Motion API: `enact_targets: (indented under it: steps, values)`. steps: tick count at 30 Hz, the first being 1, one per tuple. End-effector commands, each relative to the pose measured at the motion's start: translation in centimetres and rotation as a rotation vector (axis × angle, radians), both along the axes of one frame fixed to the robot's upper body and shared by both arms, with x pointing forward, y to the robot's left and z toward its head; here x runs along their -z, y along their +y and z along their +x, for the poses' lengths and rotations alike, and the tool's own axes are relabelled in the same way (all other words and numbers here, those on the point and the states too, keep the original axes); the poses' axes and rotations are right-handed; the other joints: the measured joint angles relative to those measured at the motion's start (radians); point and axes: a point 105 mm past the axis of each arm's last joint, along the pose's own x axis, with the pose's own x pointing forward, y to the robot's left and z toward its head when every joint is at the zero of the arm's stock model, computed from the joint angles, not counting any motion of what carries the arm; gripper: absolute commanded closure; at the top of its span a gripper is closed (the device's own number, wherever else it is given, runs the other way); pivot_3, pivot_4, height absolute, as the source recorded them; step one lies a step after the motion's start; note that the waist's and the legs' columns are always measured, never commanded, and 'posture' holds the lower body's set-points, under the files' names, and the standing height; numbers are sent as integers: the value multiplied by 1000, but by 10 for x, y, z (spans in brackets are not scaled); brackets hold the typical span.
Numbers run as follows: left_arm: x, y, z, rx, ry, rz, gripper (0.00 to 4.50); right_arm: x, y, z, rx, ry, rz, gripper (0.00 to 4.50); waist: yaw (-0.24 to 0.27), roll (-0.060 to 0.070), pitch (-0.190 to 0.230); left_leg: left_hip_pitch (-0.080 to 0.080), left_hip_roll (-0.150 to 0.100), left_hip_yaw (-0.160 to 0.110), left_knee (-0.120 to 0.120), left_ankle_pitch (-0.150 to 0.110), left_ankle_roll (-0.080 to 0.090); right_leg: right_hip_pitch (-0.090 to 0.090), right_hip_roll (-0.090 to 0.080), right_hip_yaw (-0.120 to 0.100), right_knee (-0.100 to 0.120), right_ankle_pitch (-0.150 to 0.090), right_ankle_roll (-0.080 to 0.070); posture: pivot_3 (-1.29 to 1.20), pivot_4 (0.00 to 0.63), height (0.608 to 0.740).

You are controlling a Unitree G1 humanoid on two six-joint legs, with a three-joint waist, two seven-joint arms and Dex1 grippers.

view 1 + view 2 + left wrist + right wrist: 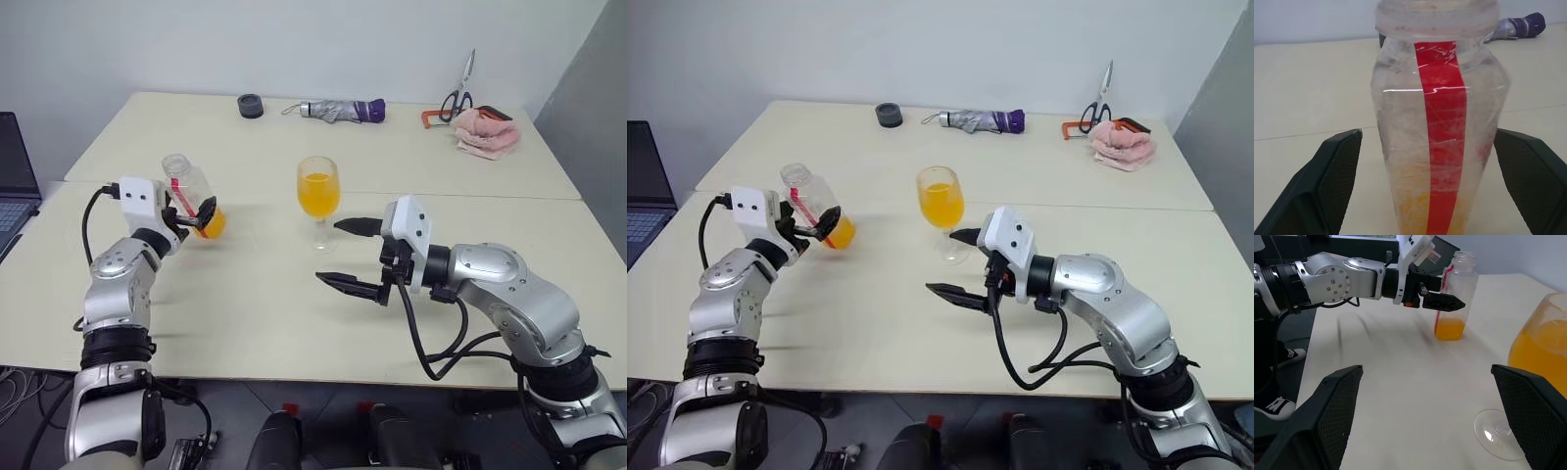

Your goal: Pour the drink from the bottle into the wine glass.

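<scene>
While bottle (192, 196) stands, left hand (192, 217) (spread) flanks it.

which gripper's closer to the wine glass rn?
Right. The right gripper stands open just in front of the wine glass; the left gripper is off to its left, astride the bottle.

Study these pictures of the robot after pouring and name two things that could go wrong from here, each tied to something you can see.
1. The bottle stands uncapped between the open fingers of the left gripper; a careless withdrawal might tip it and spill the remaining drink.
2. The wine glass is well filled on a thin stem, with the open right gripper close by its foot; a sideways move could knock it over.
</scene>
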Motion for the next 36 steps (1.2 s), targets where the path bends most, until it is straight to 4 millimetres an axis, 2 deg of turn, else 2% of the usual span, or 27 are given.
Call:
enact_targets:
  steps: [1,4,10,14,17,21,25,31,36]
  values:
    - [-21,5,-10,1,-84,30,9,-11,-7,-6,3,-58,16,0,0,0,0,0,0,0,0,0,0,0,0,0,0,0,0,0,150,740]
    - [-21,6,-21,15,-93,33,9,-10,-18,-6,54,-84,4,0,0,0,0,0,0,0,-1,0,0,0,0,0,-1,0,0,0,150,740]
    - [-14,11,-33,4,-75,63,9,-1,-29,-8,99,-85,-7,0,0,0,0,0,0,0,-1,0,0,0,0,0,-1,0,0,0,150,740]
    - [-10,15,-42,-14,-68,67,9,4,-41,1,214,-87,56,0,0,0,0,0,0,0,-1,0,0,0,0,0,-1,0,0,0,150,740]
    - [-4,14,-52,-23,-54,69,9,14,-51,7,320,-87,134,0,0,0,0,0,1,0,-2,0,0,0,0,1,-1,0,0,0,150,740]
    - [7,8,-67,-42,-18,42,9,39,-71,17,523,-79,279,0,0,-1,0,1,1,1,-2,0,0,0,0,1,-2,0,0,0,150,740]
    - [15,-6,-78,-30,-25,62,9,64,-94,35,738,-81,348,0,0,-1,0,2,1,3,-2,0,0,0,0,2,-1,0,0,0,150,740]
    - [23,-3,-86,-102,-50,19,9,70,-121,57,897,-103,398,0,0,0,0,3,1,3,-3,0,0,1,0,3,-1,0,0,0,150,740]
    - [31,-5,-88,-118,-32,11,9,72,-125,61,900,-106,393,0,0,0,0,3,1,3,-3,0,0,1,0,3,-1,0,0,0,150,740]
